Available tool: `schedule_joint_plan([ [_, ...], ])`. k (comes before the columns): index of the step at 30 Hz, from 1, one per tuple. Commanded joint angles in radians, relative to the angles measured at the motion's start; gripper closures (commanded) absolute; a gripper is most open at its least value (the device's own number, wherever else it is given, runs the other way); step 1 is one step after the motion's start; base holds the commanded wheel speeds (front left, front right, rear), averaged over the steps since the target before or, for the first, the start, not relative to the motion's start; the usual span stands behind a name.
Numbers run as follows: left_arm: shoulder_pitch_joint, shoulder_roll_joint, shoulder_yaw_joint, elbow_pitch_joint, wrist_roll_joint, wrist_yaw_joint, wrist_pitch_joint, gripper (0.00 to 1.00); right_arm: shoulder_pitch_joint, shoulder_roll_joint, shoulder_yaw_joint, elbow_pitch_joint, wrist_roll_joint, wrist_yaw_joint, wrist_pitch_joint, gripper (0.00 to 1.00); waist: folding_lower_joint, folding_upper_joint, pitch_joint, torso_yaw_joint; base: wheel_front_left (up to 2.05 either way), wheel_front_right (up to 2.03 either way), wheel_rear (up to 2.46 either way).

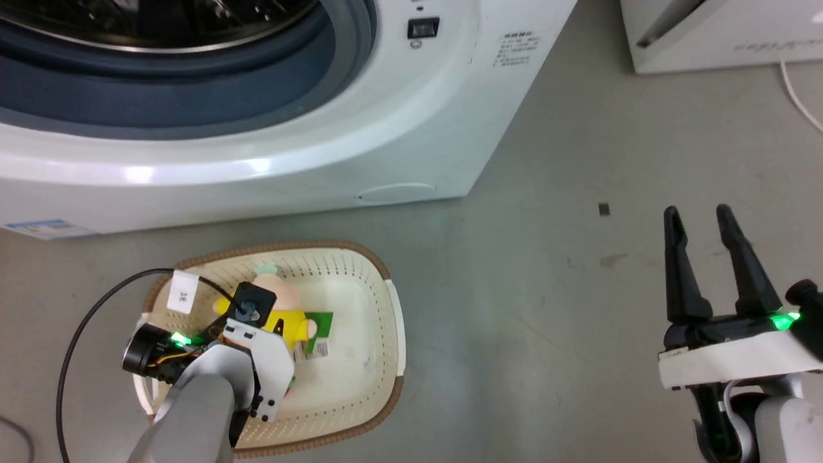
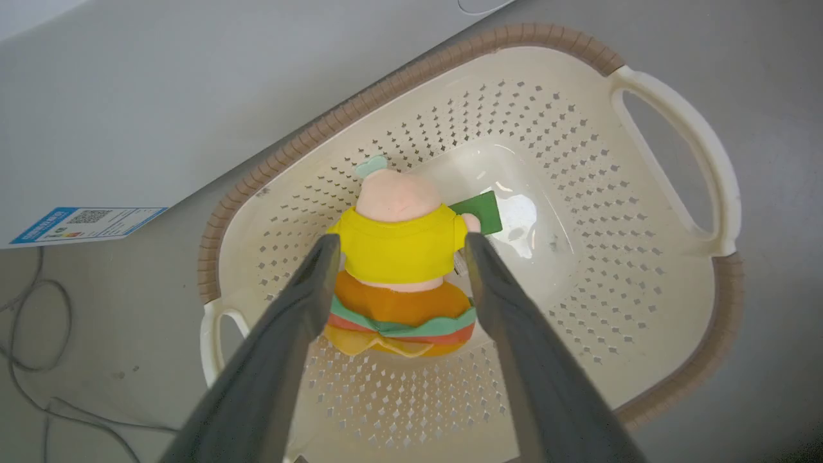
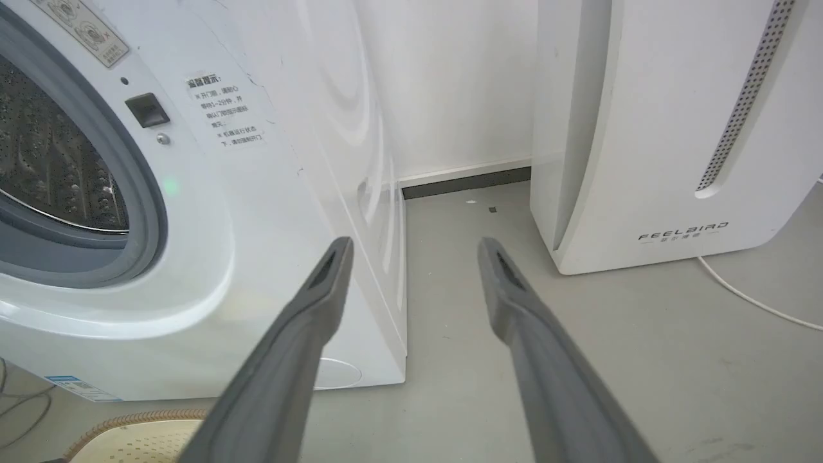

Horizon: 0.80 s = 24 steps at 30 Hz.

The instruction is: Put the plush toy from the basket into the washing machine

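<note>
Large white front-loading washing machine (image 1: 386, 128): 11 o'clock in head view, drum exposed.
Cream perforated plastic basket, brown rim (image 1: 360, 270): on floor, 7 o'clock.
Small pink-headed, yellow-topped plush toy (image 2: 398, 257): inside basket.
Left gripper (image 2: 400, 239): fingers spread wide, straddling toy, not clamped.
Right gripper (image 1: 697, 211): 4 o'clock, parted, empty.

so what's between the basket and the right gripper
Just bare grey floor: in the head view nothing lies on the stretch from the basket across to the open right gripper.
</note>
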<state>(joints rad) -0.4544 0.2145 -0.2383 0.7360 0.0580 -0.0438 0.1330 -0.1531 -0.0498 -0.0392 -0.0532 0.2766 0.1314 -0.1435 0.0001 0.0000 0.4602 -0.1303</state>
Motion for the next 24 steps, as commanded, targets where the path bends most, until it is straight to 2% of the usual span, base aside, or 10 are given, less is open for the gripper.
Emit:
schedule_joint_plan([
  [1, -0.034, 0.009, -0.008, 0.03, -0.01, -0.004, 0.013, 0.0, -0.025, 0.0, -0.006, -0.011, 0.013, 0.0, -0.012, 0.0, -0.0001, 0.0, 0.038, -0.006, 0.0, 0.0, 0.0],
  [10, -0.125, 0.019, -0.043, 0.122, -0.017, -0.016, 0.087, 0.0, -0.06, 0.0, -0.015, -0.031, 0.031, 0.0, -0.03, 0.0, -0.0001, 0.0, 0.149, -0.008, 0.0, 0.0, 0.0],
  [21, -0.247, 0.037, -0.083, 0.225, -0.025, -0.012, 0.098, 0.0, -0.091, 0.0, -0.027, -0.046, 0.059, -0.001, -0.051, 0.0, -0.0001, 0.0, 0.259, -0.015, 0.0, 0.0, 0.0],
  [24, -0.282, 0.043, -0.085, 0.256, -0.035, 0.004, 0.092, 0.0, -0.101, 0.0, -0.031, -0.051, 0.067, -0.001, -0.058, 0.0, -0.0001, 0.0, 0.291, -0.017, 0.0, 0.0, 0.0],
])
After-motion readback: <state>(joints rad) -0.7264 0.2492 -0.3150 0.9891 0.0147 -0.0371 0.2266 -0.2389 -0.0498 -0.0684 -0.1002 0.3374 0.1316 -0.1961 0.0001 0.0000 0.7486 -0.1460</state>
